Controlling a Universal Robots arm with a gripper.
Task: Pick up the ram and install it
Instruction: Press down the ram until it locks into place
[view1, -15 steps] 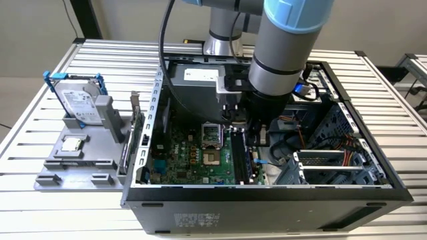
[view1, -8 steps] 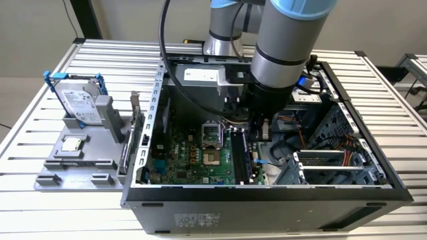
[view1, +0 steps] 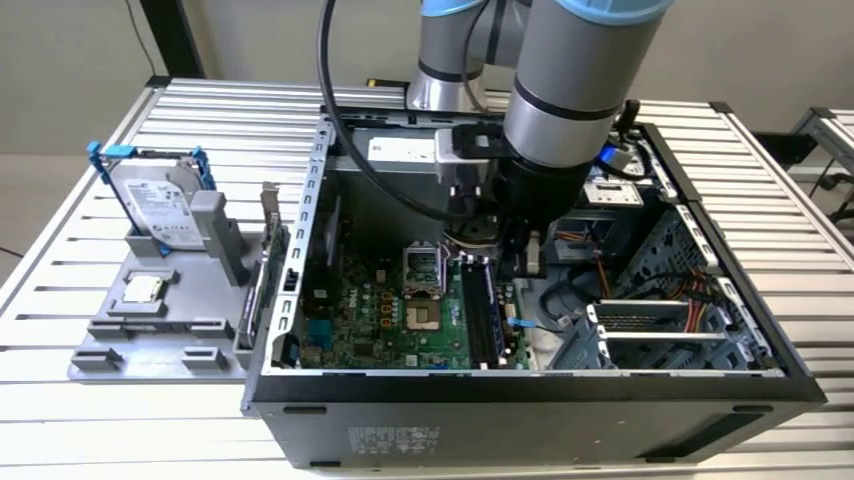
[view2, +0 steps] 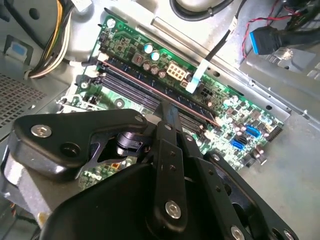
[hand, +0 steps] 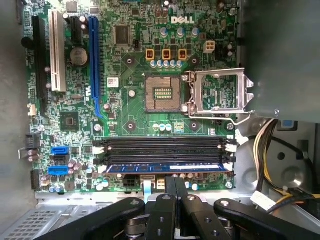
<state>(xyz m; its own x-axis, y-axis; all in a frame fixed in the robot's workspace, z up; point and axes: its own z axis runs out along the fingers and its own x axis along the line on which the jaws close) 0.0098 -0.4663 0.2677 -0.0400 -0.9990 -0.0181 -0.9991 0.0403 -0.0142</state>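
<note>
Our pincer (hand: 174, 187) hangs inside the open computer case (view1: 534, 385), directly over the row of black memory slots (hand: 162, 147) on the green motherboard (hand: 130, 107). In the first wrist view its two fingers (hand: 170, 186) sit pressed together with nothing between them; their tips lie just beside the ram (hand: 167, 168), the bluish stick lying in the slot nearest the board's edge, but we cannot tell whether they touch it.

We judge the step in hand to be the install itself: the stick is already in its slot and the closed fingertips look set to bear on its top edge. Such a move would call for a straight push along the stick's upper edge, square to the board, until the white end clips (hand: 231, 160) close.

What we cannot make out: whether the stick is fully seated or only resting in the slot, and whether the clips have latched. In the exterior view the arm (view1: 574, 90) covers part of the pincer. In the second wrist view the pincer's own black linkage blocks part of the board beside the stick.
</note>
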